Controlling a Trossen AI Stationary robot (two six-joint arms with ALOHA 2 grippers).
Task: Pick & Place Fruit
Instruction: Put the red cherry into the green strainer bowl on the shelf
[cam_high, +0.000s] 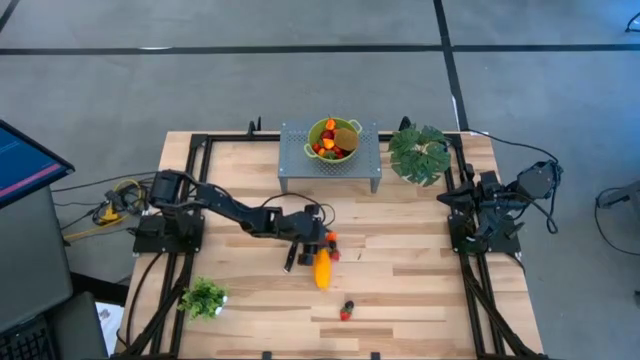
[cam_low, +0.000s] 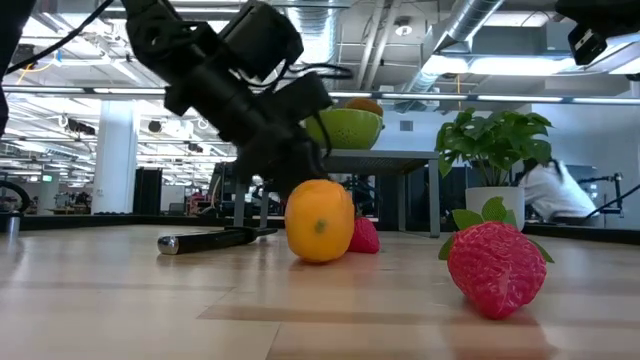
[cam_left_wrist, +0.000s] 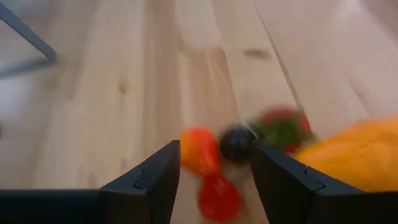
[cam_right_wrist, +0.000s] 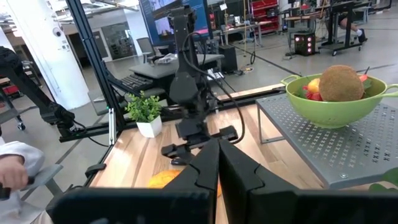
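Small fruit cluster: an orange-red piece (cam_left_wrist: 198, 149), a dark ball (cam_left_wrist: 237, 144) and a red piece (cam_left_wrist: 219, 198) lie on the wood right at the left gripper's fingertips; the orange-red and red pieces sit in the gap between the fingers, the dark ball just beyond the tips.
Strawberry (cam_left_wrist: 283, 127): just outside one finger, touching or nearly touching the dark ball.
Yellow-orange fruit (cam_high: 322, 269): long piece on the table beside the left gripper, just past the strawberry.
Left gripper (cam_high: 322, 240): low over the table's middle, fingers parted and straddling the small pieces; nothing visibly held.
Knife (cam_high: 290, 257): lies on the table, close beside the left gripper on the side away from the cluster.
Stray pieces: a strawberry (cam_high: 344, 314) and a dark ball (cam_high: 349, 305) together, well apart from the gripper, nearer the table's front edge.
Green bowl (cam_high: 334, 139): on the perforated grey stand (cam_high: 368, 150) beyond the gripper, holding a brown kiwi (cam_high: 343, 138) and other fruit.
Right gripper (cam_right_wrist: 217, 155): fingers closed together, empty, parked at the table's right edge.
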